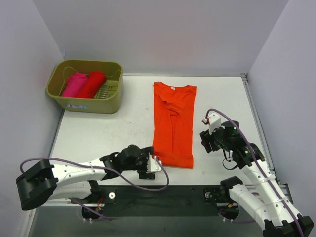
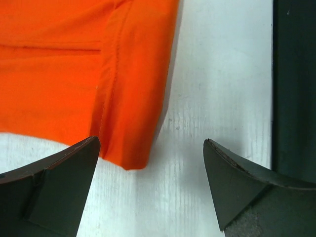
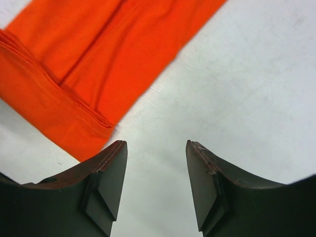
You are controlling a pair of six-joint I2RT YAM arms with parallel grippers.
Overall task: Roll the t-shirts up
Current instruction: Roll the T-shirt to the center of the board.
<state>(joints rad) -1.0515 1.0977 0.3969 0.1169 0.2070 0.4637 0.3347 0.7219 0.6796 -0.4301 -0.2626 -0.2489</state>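
An orange-red t-shirt point(image 1: 173, 126) lies on the white table, folded lengthwise into a long strip with its collar at the far end. My left gripper point(image 1: 159, 165) sits low at the strip's near left corner, open; in the left wrist view the shirt's hem corner point(image 2: 74, 74) lies just ahead of the empty gap of the left gripper point(image 2: 150, 143). My right gripper point(image 1: 203, 142) stands open to the right of the strip's lower half, holding nothing. The right wrist view shows the folded hem point(image 3: 89, 64) up and left of the right gripper point(image 3: 155, 143). Two more t-shirts, magenta pink point(image 1: 74, 85) and deeper red point(image 1: 93, 84), lie rolled in the basket.
The olive-green basket point(image 1: 86, 104) stands at the table's far left corner. Grey walls close in the back and both sides. The table's dark front edge point(image 2: 294, 84) runs close beside my left gripper.
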